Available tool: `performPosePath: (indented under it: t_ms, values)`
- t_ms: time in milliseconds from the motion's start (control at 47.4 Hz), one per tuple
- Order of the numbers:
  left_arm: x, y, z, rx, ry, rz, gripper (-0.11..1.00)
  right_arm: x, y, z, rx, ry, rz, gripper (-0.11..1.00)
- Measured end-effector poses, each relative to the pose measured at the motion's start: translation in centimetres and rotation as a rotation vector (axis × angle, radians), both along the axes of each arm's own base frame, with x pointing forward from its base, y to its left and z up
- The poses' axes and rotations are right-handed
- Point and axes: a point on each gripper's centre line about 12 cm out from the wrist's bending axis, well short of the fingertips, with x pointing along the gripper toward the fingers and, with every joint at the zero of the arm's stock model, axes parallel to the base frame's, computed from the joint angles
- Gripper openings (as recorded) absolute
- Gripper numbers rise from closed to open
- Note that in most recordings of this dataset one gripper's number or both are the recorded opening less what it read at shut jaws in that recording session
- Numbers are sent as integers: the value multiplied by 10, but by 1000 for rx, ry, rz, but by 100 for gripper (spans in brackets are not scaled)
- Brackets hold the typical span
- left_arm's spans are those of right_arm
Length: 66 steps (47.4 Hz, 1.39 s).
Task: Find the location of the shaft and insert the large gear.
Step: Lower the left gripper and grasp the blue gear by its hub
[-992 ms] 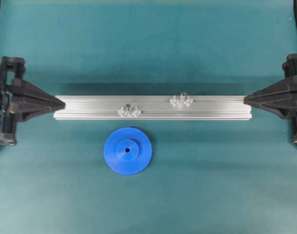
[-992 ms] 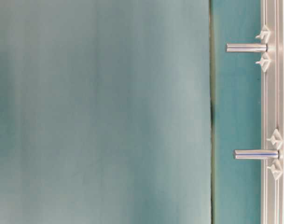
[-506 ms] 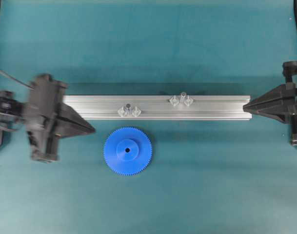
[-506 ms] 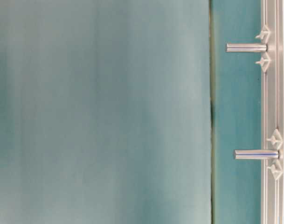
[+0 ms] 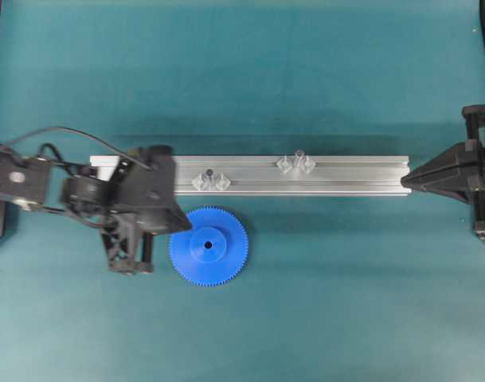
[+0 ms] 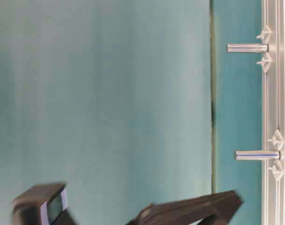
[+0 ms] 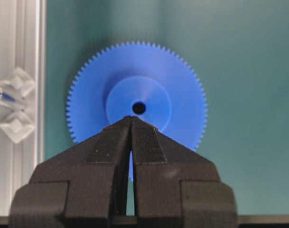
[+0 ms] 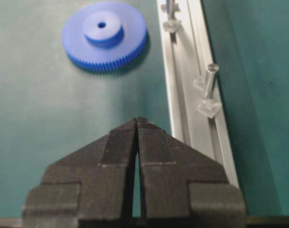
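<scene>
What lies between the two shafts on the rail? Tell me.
Only bare rail. In the overhead view, nothing but grooved aluminium runs between the left shaft and the right shaft, apart from each one's own clear diamond pieces.

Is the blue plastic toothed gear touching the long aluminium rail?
Apart. In the overhead view a strip of teal table shows between the blue plastic toothed gear and the long aluminium rail's lower edge; the right wrist view shows the same gap.
</scene>
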Motion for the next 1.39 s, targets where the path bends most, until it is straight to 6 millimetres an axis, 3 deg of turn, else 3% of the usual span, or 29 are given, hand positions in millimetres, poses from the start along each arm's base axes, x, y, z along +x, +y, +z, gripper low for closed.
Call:
performPosePath:
  t_ms: [84, 148, 232, 401, 506, 865, 1392]
  values:
    - [7, -1, -4, 2, 20, 0, 1, 0, 0, 0, 0, 2, 0, 3]
    - [12, -2, -7, 1, 31, 1, 8, 0, 0, -1, -2, 3, 0, 3]
    - [17, -2, -12, 1, 45, 2, 27, 0, 0, 0, 0, 0, 0, 3]
    - [25, -3, -19, -17, 62, 18, 77, -1, 0, 2, 1, -8, -1, 3]
    - [29, -4, -28, -41, 98, 43, 94, -2, 0, 3, 1, -14, -1, 3]
    - [38, -6, -54, -46, 187, 58, 94, -6, 0, 3, 15, -27, -7, 3]
    - [44, -12, -75, -40, 238, 49, 94, -10, 0, -1, 34, -18, -15, 3]
